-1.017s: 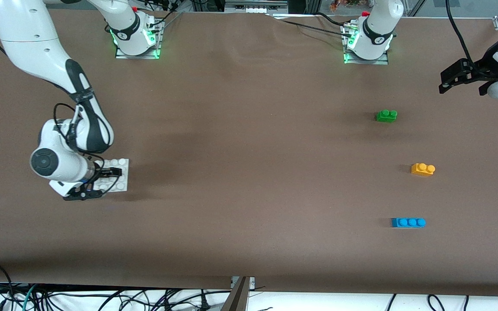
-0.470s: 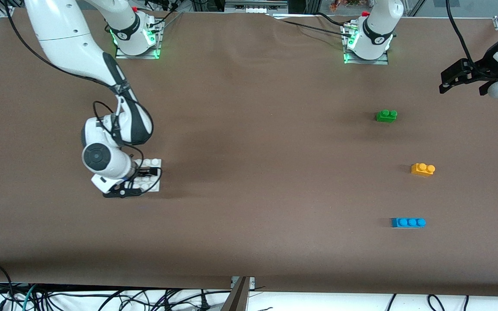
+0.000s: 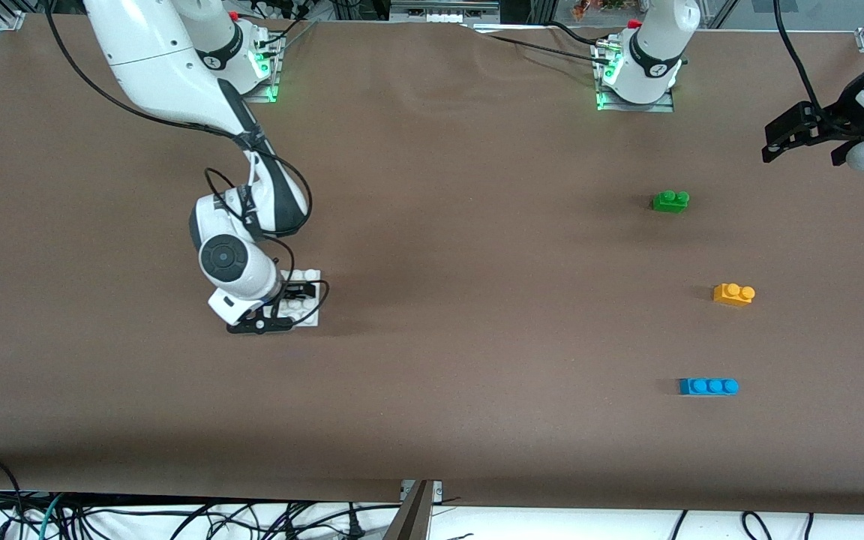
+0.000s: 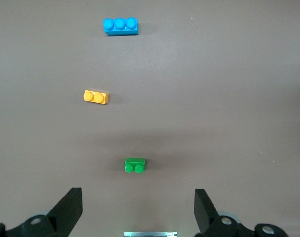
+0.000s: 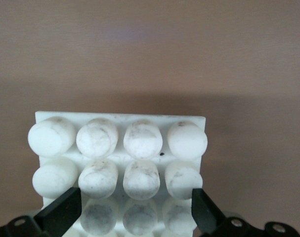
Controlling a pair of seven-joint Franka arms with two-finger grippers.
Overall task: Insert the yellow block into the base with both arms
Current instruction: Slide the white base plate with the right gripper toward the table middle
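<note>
Since the right gripper (image 3: 293,298) is pushing the base (image 3: 312,279) with open fingers at just one edge, your main risk is the plate turning or slipping away from the fingers; an uneven push would cause that. In the right wrist view both fingers (image 5: 58,212) sit inside the plate's width near its last stud row, with most of the base (image 5: 120,121) sticking out free. Whether the plate is lifted or sliding on the table (image 3: 447,225) you cannot tell from these views; if it slides, it could twist against the fingers.

Out at the left arm's end, the left gripper (image 3: 803,139) hangs spread wide and empty, and that arm waits. In its wrist view the left gripper (image 4: 137,212) is over bare table just beside the green brick (image 4: 135,165), not over the yellow block (image 4: 96,97).

Watch the second risk: the yellow block (image 3: 733,293) sits between the green brick (image 3: 670,200) and the blue brick (image 3: 708,385), nearer the front camera than the green one. A careless descent grabs the wrong brick. Block and base are well apart.
</note>
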